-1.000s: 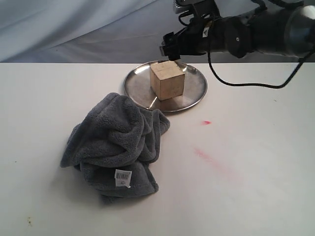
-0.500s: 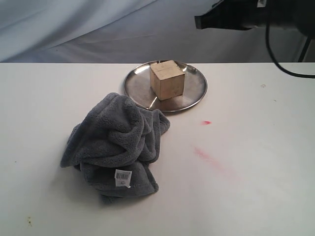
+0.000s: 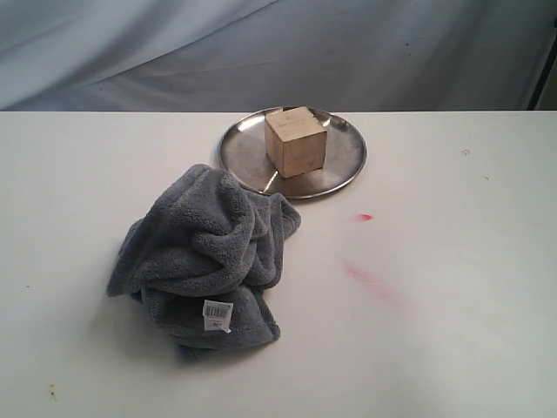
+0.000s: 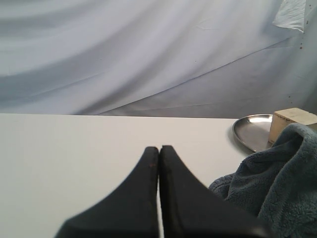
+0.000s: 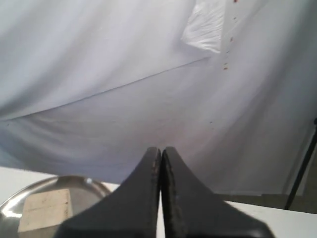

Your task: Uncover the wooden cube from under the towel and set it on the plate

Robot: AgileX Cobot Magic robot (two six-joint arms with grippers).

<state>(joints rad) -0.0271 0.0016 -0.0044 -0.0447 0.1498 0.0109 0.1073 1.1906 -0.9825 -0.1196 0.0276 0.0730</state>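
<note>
White table [image 3: 452, 305] | wooden cube [image 3: 296, 141] on plate [image 3: 344, 165] | right end effector [image 5: 161, 148] pressed together, drawn back away from cube

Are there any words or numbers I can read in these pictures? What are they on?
On the white tag sewn to the towel: a barcode with tiny print, too small to read.
On the wooden cube, the plate and the table: no writing shows.

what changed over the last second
The right gripper withdrew from above the wooden cube, up and rightward, out of the exterior view; it is shut and empty. The cube on the plate and the towel stayed put.
</note>
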